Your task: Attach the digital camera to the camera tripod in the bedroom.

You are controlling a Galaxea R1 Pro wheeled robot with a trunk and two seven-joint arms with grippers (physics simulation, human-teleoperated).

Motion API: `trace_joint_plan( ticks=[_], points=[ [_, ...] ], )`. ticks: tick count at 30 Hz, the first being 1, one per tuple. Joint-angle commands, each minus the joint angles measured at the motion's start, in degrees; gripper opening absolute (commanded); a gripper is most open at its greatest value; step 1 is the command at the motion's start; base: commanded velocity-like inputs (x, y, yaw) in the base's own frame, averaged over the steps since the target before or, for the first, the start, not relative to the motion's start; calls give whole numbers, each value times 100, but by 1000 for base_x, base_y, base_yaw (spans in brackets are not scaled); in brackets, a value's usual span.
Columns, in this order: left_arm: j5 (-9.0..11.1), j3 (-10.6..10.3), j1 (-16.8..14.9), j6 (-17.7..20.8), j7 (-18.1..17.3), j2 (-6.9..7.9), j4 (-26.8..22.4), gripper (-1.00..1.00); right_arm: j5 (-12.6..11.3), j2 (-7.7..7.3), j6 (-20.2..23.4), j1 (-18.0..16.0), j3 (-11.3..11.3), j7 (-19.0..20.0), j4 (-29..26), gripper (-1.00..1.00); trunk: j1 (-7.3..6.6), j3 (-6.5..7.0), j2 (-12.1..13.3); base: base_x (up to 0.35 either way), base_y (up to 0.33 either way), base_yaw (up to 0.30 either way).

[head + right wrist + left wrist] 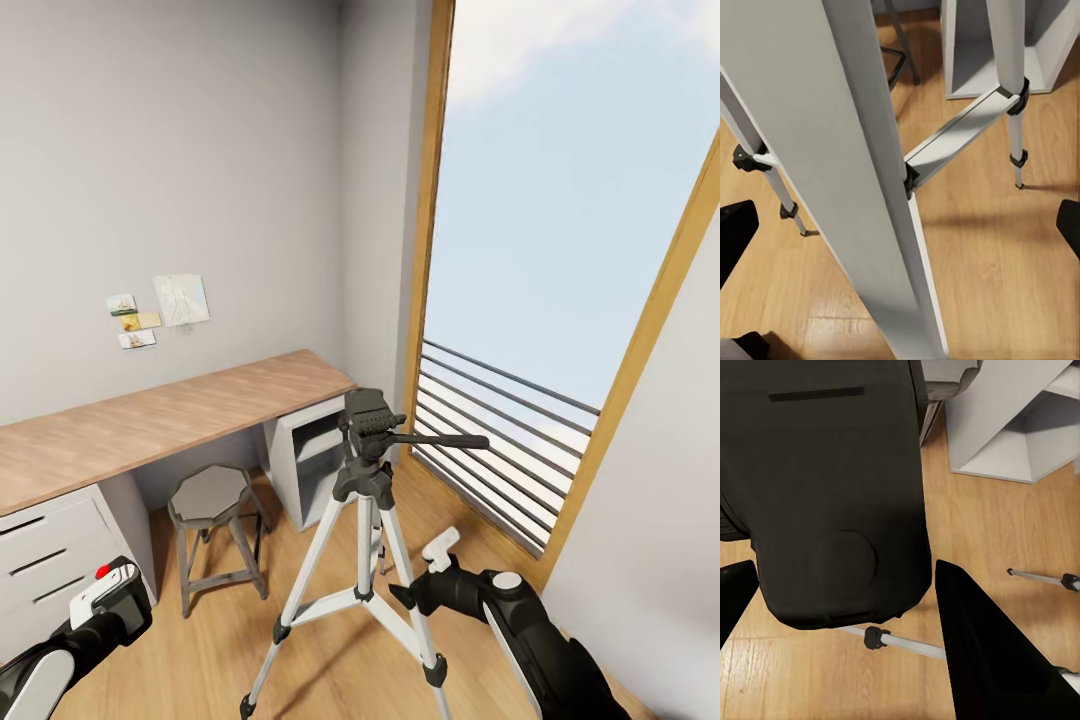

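head view: left end effector (105, 600) grips digital camera (825, 487) low; right end effector (425, 570) wide by camera tripod (365, 470).

plank floor (330, 660), tripod (362, 520), stool (213, 535)

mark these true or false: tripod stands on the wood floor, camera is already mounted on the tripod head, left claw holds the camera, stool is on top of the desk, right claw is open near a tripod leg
1. The camera tripod stands on the wooden floor. True.
2. The digital camera is already mounted on the tripod head. False: the head is bare, and the camera sits between the fingers of the left claw.
3. The left claw holds the camera. True.
4. The stool is on top of the desk. False: it stands on the floor, under the desk's edge.
5. The right claw is open near a tripod leg. True: its fingers are spread apart with a silver leg between them.
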Motion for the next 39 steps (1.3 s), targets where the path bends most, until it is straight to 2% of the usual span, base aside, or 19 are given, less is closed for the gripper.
trace_joint_plan(
  ticks=[1, 15, 22, 35, 39],
  points=[
    [38, 0, -5, 24, 49, 1, -10, -100, 61, -3, 13, -5, 4, 34, -10, 100, 4, -14, -14, 0, 0, 0],
    [39, 0, -5, 24, 45, 1, -10, -100, 130, -7, -35, -5, 15, 45, -2, 100, 4, -14, -14, 0, 0, 0],
    [39, 0, -5, 24, 42, 1, -10, -100, 134, -9, -280, 0, 27, 64, -1, 100, 4, -14, -14, 0, 0, 0],
    [39, 1, -5, 24, 42, 1, -10, -100, 163, -10, -382, 6, 47, 75, -1, 100, 4, -14, -14, 0, 0, 0],
    [39, 0, -5, 24, 42, 1, -10, -100, 270, -10, -440, 10, 152, 75, -1, 100, 4, -14, -14, 0, 0, 0]
  ],
)
